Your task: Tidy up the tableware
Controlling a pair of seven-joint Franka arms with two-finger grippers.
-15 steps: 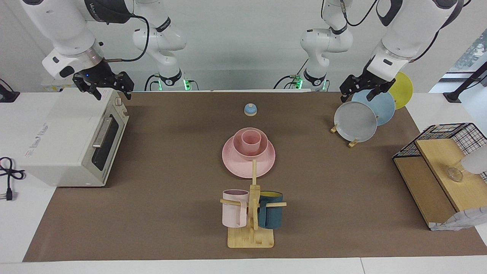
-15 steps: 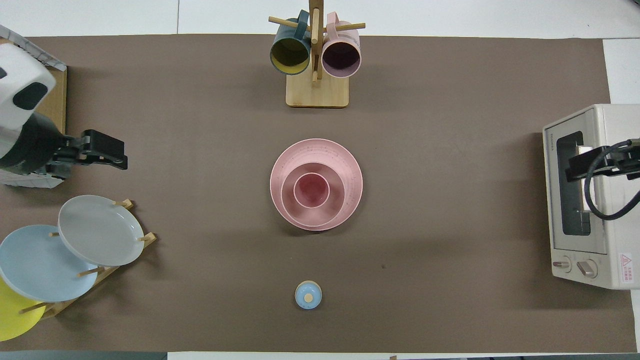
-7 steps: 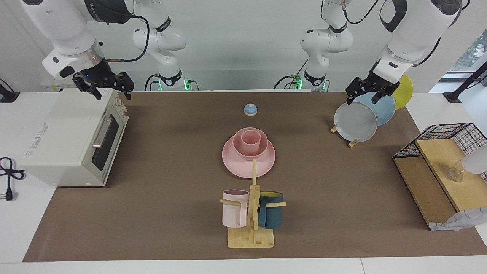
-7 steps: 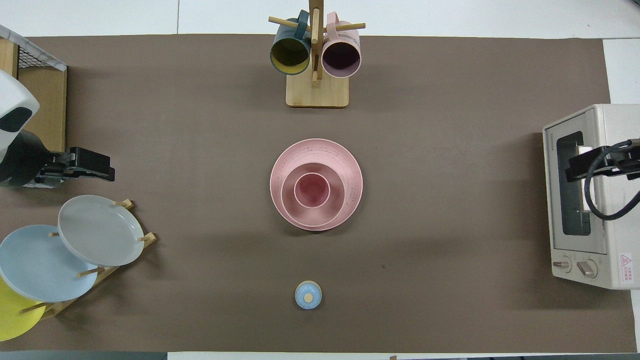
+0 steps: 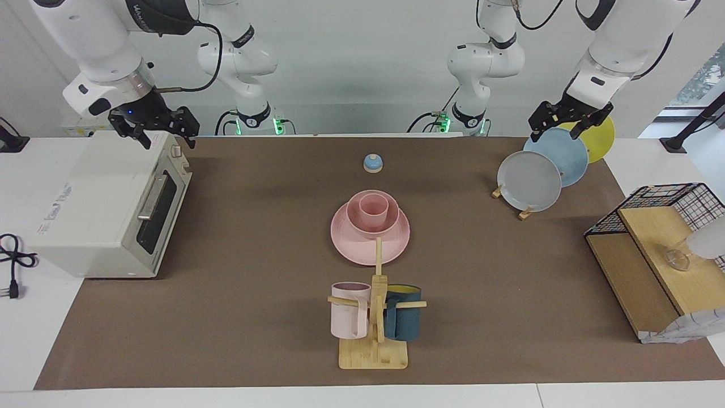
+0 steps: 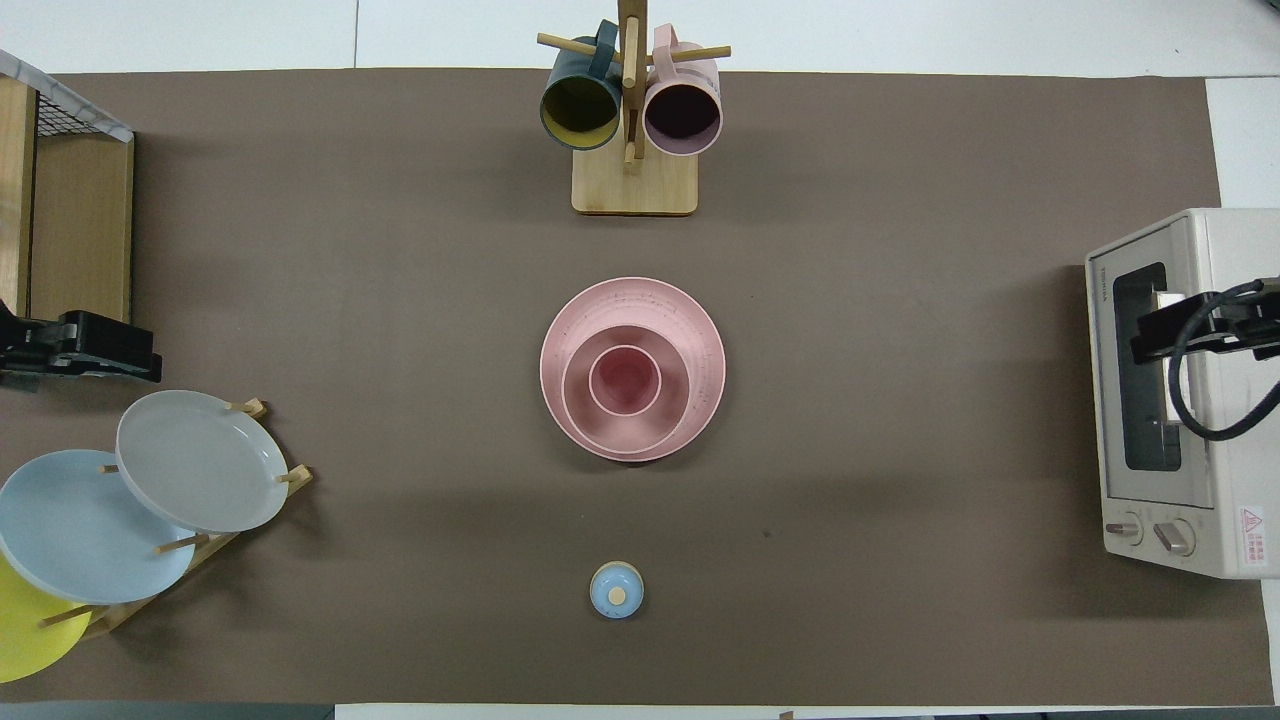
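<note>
At the table's middle, mug-tree post [image 5: 378, 255] hides part of the matte pink plate [image 5: 351, 241], bowl [image 5: 357, 218] and cup [image 5: 374, 209] nested on it; left gripper [image 5: 563, 119] and right gripper [image 5: 153, 127] both gape, holding nothing.

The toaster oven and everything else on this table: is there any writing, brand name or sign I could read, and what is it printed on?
"TOSHIBA": seems to read so, small, along the toaster oven's front by its door, in the overhead view; not fully certain.
Red warning triangle sticker beside the oven's knobs: the lines under it are too small to read.
Printed label on the oven's top: too blurred to read.
Lettering on the right arm's dark band: cut off, unreadable.
Pink set, mugs, plates: no text.
</note>
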